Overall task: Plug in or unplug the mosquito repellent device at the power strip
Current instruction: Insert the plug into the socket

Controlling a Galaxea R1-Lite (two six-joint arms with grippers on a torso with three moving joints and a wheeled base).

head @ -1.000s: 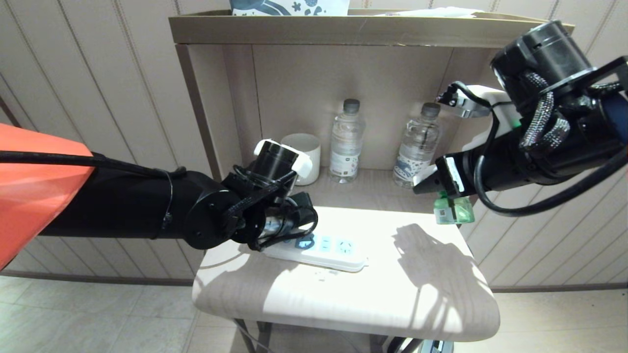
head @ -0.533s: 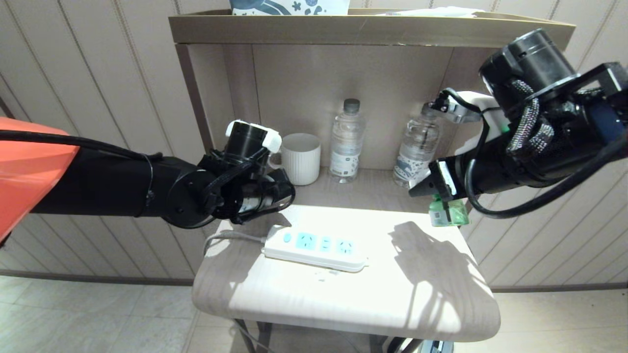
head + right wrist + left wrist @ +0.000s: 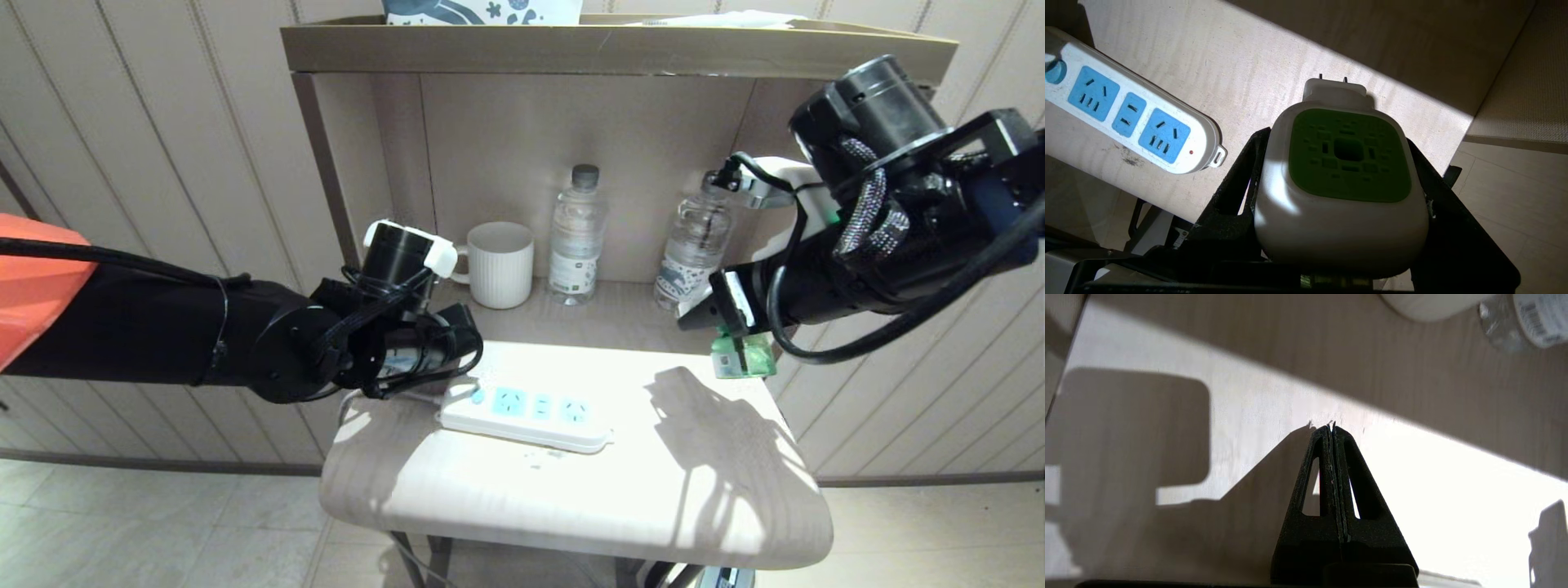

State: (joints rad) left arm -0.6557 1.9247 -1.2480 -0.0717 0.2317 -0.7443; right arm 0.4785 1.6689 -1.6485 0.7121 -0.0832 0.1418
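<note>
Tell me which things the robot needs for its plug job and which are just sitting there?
Needed:
- mosquito repellent device, held in the right gripper above the table's right side
- power strip, lying on the table

Just sitting there:
- white cup on the shelf behind
- two water bottles beside it
- left gripper, shut and empty, by the strip's cord end

The pale wooden surface (image 3: 490, 498) carries the strip (image 3: 526, 411), lying flat near its left side. Behind, on the darker shelf (image 3: 620, 314), stand a cup (image 3: 500, 265) and two bottles (image 3: 577, 235).
</note>
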